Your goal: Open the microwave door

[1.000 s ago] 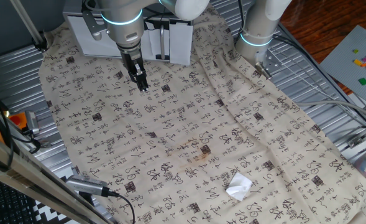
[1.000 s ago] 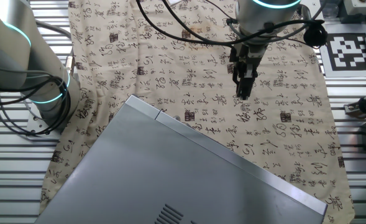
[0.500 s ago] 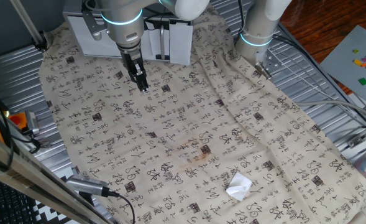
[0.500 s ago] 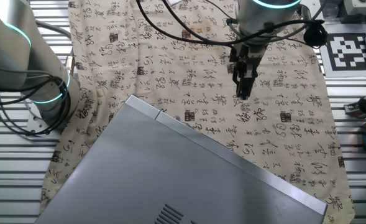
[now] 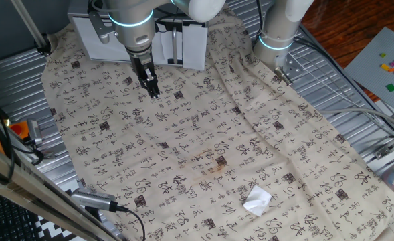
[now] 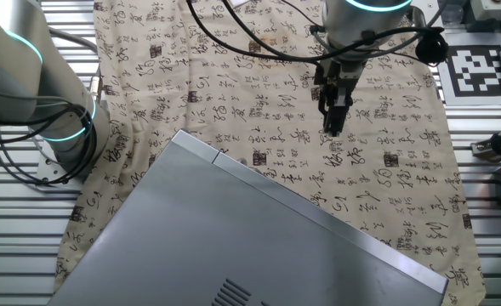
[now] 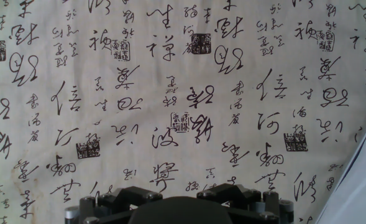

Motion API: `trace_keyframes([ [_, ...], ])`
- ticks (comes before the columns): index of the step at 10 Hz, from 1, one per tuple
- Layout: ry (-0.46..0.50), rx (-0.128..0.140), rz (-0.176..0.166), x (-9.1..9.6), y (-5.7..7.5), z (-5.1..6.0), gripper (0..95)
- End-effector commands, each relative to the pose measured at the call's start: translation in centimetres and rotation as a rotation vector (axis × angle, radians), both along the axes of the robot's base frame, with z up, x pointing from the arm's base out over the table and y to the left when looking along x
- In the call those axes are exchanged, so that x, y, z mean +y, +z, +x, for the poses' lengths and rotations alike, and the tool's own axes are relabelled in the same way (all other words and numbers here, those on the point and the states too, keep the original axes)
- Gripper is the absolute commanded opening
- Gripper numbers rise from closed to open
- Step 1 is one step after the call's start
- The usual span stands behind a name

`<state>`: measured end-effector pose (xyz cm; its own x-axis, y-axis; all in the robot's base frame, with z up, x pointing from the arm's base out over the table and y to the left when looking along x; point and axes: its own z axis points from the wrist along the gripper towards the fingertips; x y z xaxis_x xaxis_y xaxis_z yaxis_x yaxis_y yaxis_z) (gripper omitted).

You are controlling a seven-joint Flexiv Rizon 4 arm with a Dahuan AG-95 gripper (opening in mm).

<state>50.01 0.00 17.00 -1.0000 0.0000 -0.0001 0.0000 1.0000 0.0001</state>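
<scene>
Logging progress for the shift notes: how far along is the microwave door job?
Nothing looks done: the pale grey-white microwave door of the small white-grey boxy microwave appears shut. In hand: the black two-finger gripper, fingers together, hangs over the calligraphy-printed cloth in front of the box, touching nothing. Left: reach the dark handle strip and pull.

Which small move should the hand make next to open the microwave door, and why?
Probably move toward the dark vertical handle strip on the small white-grey boxy microwave. The black two-finger hand hangs over the calligraphy-printed cloth in front of the microwave, touching nothing, and the door looks shut.
</scene>
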Motion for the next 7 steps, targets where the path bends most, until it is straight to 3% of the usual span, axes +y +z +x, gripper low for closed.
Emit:
trace_keyframes([
  [1,0.000,0.000,0.000,0.00,0.00,-0.01,0.0],
  [2,0.213,-0.015,0.050,0.00,0.02,-0.01,0.0],
  [7,0.245,-0.012,0.040,0.02,0.04,0.00,0.0],
])
